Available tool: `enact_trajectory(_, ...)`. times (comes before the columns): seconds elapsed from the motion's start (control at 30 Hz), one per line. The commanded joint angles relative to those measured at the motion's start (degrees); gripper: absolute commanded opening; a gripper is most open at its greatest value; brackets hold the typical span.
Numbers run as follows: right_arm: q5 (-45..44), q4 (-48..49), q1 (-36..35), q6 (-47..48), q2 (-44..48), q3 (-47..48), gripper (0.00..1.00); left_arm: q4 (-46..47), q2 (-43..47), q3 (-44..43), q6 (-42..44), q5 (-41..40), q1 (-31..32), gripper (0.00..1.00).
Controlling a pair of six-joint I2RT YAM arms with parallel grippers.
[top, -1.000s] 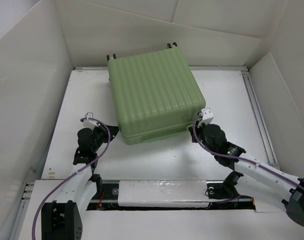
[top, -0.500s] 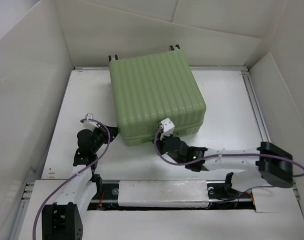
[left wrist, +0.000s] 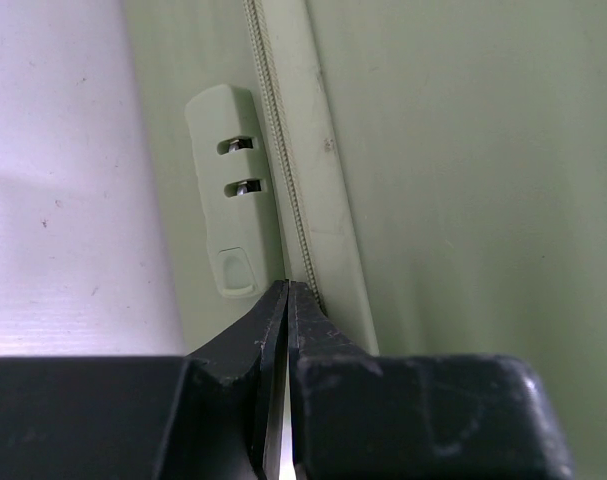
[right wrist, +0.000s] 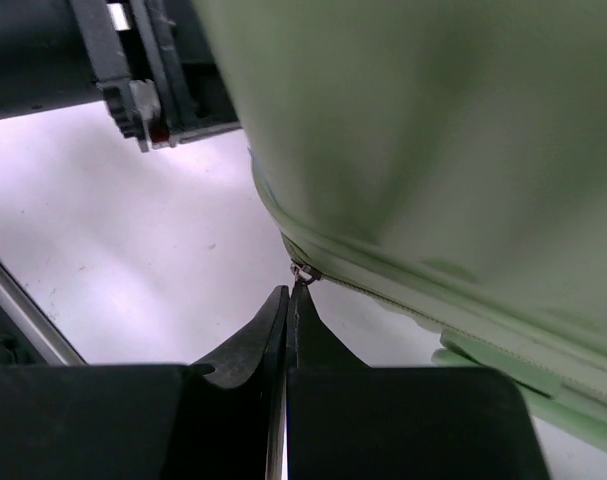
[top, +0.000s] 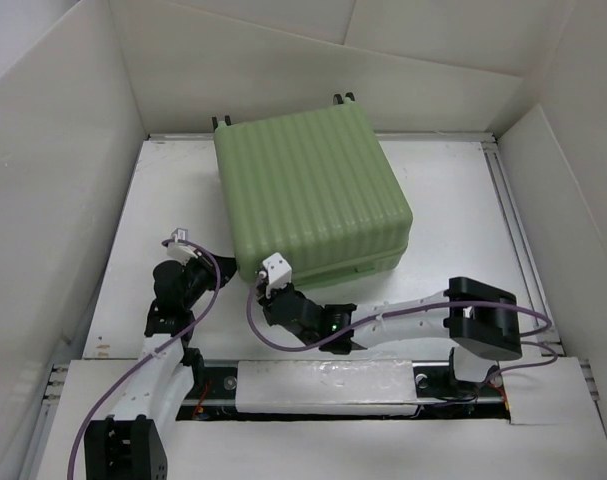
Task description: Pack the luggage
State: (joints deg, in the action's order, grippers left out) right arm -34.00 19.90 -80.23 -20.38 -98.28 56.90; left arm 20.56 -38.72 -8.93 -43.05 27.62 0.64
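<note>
White walls box in the table [top: 453,200], where the left fingers [left wrist: 233,370] are pressed shut, tips on the zipper [left wrist: 286,180] of the closed pale green luggage [top: 308,190] (lying flat, mid-table); the right fingers [right wrist: 243,350], shut too, touch its corner zipper pull [right wrist: 301,271].

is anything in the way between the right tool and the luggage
Nothing visible stands between them. The right tool is shut on what looks like the zipper pull at the near left corner of the luggage.
</note>
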Motion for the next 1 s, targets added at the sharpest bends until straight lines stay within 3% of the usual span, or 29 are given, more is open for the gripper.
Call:
enact_trajectory(0.0,24.4,4.3,-6.1,-1.0,-1.1,7.7,0.00,4.7,1.0,-3.0,-0.9,9.0,1.4,0.00)
enact_trajectory(0.17,23.6,0.8,-6.1,-0.1,0.2,10.3,0.00,4.7,2.1,-1.9,-0.9,10.3,1.4,0.00)
enact_trajectory(0.33,11.7,-3.7,-7.1,-3.6,13.8,-2.2,0.00,4.7,2.6,-2.4,-0.9,11.3,1.9,0.00)
enact_trajectory(0.37,9.6,-7.6,-7.1,-4.7,19.7,-4.1,0.28,5.3,2.6,-2.4,-0.9,11.3,2.9,0.00)
enact_trajectory(0.4,7.7,-9.4,-7.1,-6.7,22.8,-6.0,0.44,5.3,2.6,-2.4,-0.9,10.5,3.7,0.00)
enact_trajectory(0.43,6.3,-11.1,-7.1,-7.3,26.0,-7.9,0.57,5.3,2.6,-2.9,-0.9,8.8,4.7,0.00)
enact_trajectory(0.5,3.1,-18.3,-7.1,-8.9,34.9,-12.0,0.72,5.8,1.9,-2.9,-0.9,5.7,9.1,0.00)
enact_trajectory(0.7,-11.5,-39.0,-7.1,-22.7,53.0,-18.0,0.72,7.7,-4.4,-7.1,-2.0,-11.8,25.9,0.00)
enact_trajectory(0.83,-19.4,-55.6,-2.9,-33.9,64.0,-18.5,0.58,11.0,-13.2,-10.9,-3.2,-22.6,40.5,0.00)
enact_trajectory(0.97,-20.0,-57.5,5.8,-32.9,70.0,-19.7,0.48,11.0,-20.2,-16.6,-3.2,-30.3,52.9,0.00)
